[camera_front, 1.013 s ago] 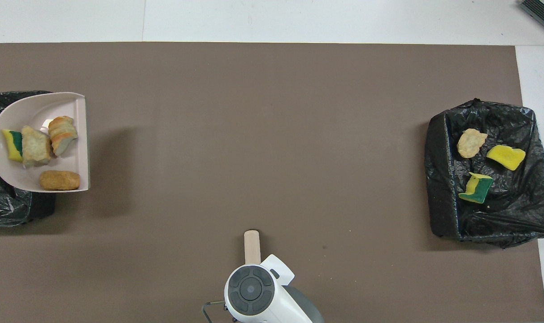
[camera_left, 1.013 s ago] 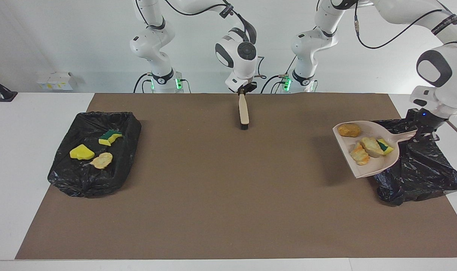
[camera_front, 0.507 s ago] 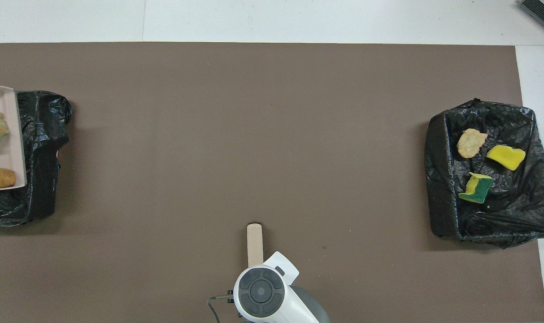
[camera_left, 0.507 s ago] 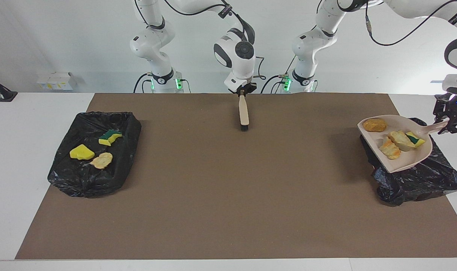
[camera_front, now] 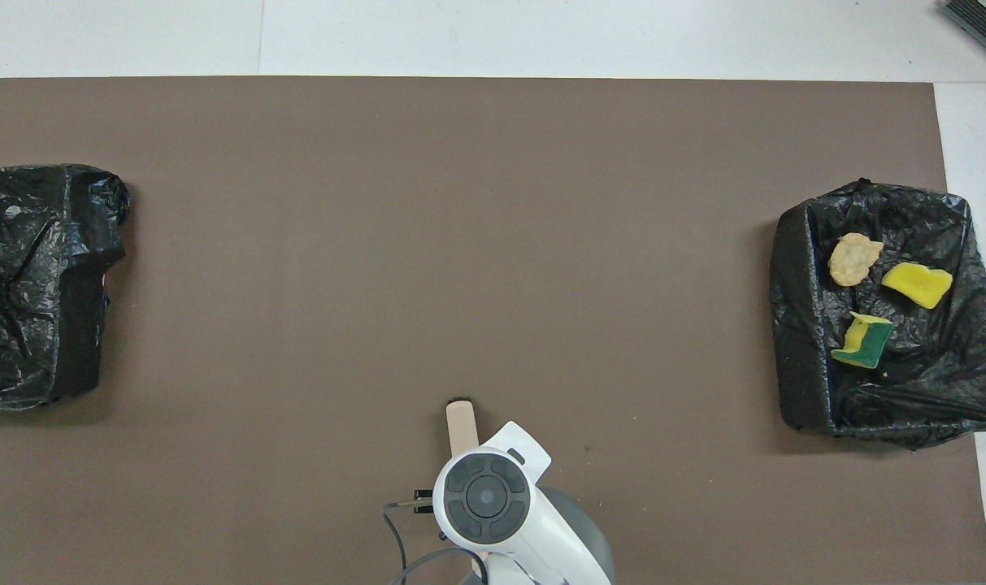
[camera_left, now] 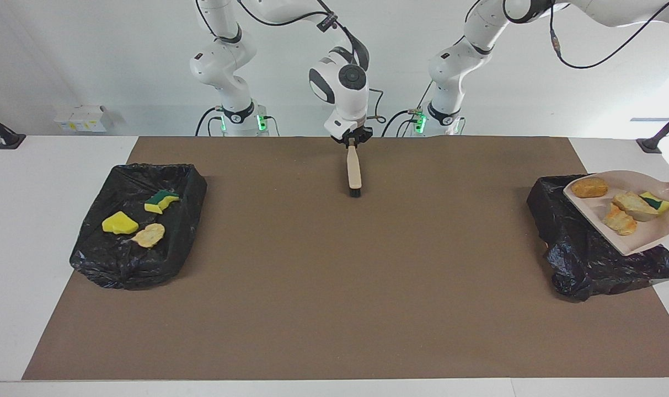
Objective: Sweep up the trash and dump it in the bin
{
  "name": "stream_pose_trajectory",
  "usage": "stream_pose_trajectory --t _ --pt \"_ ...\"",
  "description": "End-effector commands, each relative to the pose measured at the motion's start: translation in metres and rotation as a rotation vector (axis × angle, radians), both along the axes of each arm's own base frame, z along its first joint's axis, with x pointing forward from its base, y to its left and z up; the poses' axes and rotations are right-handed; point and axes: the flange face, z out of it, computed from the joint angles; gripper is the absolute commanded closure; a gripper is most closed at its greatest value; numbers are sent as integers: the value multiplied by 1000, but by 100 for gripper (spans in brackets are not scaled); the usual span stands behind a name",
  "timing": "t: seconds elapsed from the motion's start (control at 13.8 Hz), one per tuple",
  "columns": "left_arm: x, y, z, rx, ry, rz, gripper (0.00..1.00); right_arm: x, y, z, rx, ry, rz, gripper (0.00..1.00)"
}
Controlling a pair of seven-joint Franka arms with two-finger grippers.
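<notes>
Brown mat (camera_left: pixel 334 275): three scraps (camera_left: pixel 133 223) in black-lined bin (camera_left: pixel 119 264).

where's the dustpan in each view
Facing view: the dustpan is at the right edge, loaded with scraps, over the black bin at the left arm's end.
Overhead view: not in it; only that bin shows, at the left edge.
Shared landmark: the brush.

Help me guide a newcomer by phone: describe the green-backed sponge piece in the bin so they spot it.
Find the black-lined bin at the right arm's end, which holds three scraps. The green-backed sponge piece is the one nearest the robots, and the only one showing dark green: beside it lie a plain yellow sponge piece and a tan lump.
</notes>
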Motion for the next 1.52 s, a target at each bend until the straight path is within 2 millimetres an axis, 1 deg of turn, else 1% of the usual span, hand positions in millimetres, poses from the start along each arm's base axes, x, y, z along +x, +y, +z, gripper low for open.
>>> stream_pose_trajectory --t 0.0,0.07,0.14,0.29,0.36,0.43,0.58,0.65,0.72,0.8,0.94,1.09,1.16,1.23,1.3,1.45 --pt "10 -6 9 122 -3 -13 100 42 -9 36 -6 -36 16 0" --pt "14 -12 9 162 13 -39 100 54 -15 45 -10 -53 28 0" --pt "13 -13 8 183 29 -48 100 66 -22 56 -7 -65 40 0" --pt "12 -13 8 207 41 -58 100 93 -42 79 -8 -82 75 0" --pt "15 -17 6 233 47 -81 100 107 -55 92 -5 -89 104 0" --pt "21 -27 8 272 48 -102 100 122 -69 107 3 -96 133 0" --pt "25 -39 11 330 39 -87 100 149 -101 135 -5 -117 176 0" --pt "25 -44 9 344 32 -76 100 159 -113 147 -18 -136 203 0" --pt "24 -48 8 369 25 -64 100 167 -125 154 -21 -152 225 0" --pt "23 -51 9 391 20 -52 100 177 -140 161 -16 -166 242 0" --pt "19 -56 23 409 5 -47 100 195 -180 179 -8 -188 247 0" --pt "23 -67 38 419 -22 -60 100 215 -228 204 -9 -212 221 0" --pt "21 -70 46 422 -34 -59 100 222 -249 212 -12 -226 216 0" --pt "21 -73 49 420 -41 -61 100 226 -265 214 -22 -232 234 0" --pt "21 -75 49 410 -45 -61 100 229 -279 215 -41 -236 272 0" --pt "22 -85 50 401 -45 -64 100 228 -298 217 -64 -216 313 0"
